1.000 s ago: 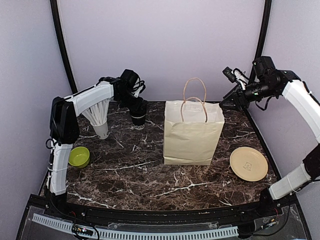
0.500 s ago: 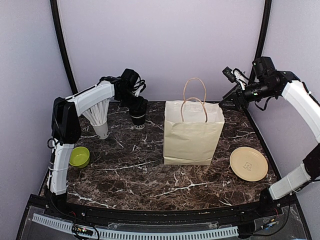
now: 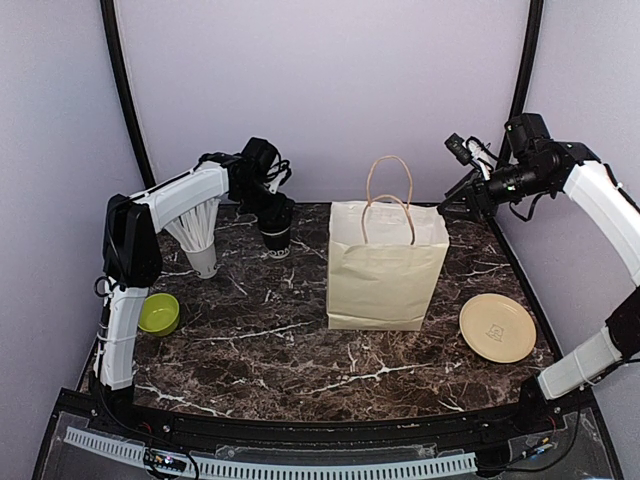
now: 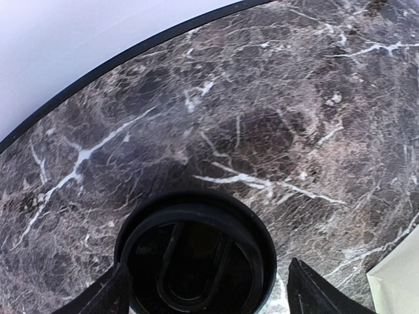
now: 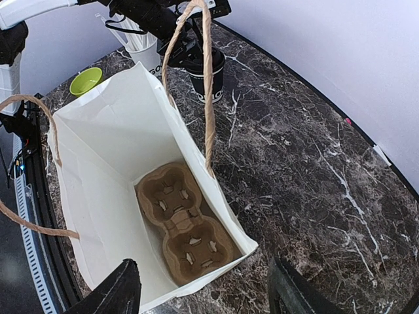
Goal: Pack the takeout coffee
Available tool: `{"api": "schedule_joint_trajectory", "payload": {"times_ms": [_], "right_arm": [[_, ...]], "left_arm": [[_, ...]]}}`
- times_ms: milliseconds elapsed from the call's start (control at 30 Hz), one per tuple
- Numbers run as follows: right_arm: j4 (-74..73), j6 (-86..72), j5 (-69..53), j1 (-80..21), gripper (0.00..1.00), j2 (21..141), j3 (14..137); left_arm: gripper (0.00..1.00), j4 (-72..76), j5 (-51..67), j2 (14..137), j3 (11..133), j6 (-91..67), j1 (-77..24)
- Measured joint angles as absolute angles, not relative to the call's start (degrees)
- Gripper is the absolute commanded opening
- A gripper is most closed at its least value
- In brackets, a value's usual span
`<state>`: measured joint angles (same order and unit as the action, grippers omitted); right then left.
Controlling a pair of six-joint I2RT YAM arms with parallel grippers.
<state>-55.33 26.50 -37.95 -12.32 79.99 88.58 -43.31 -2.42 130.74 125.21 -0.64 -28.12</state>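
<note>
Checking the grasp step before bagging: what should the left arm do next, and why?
Probably close the left gripper on the coffee cup: its fingers straddle the black lid with a gap on one side, nothing gripped yet. The paper bag stands open, cup carrier inside.

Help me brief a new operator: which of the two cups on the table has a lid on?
The dark-sleeved coffee cup, capped by a black lid. The pale cup beside it is open, holding white straws.
</note>
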Motion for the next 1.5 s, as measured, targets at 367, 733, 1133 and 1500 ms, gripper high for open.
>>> {"api": "schedule_joint_trajectory", "payload": {"times_ms": [367,733,1133,1500], "right_arm": [[-55.3,26.5,-37.9,-12.3,0.66,80.0,88.2],[-55.3,26.5,-38.0,-12.3,0.66,80.0,88.2],[-55.3,26.5,-38.8,-12.3,0.66,80.2,88.2],[-55.3,26.5,-39.0,-12.3,0.66,80.4,87.5]], "left_arm": [[0.89,-39.5,3.1,130.4,123.9,-0.8,-28.1],[0.88,-37.0,-2.5,129.4,120.8,-0.9,-28.3],[0.88,-36.9,1.8,127.1,119.6,-2.1,-28.3],[0.9,-36.2,-2.9,125.9,116.2,-2.4,-28.3]]}}
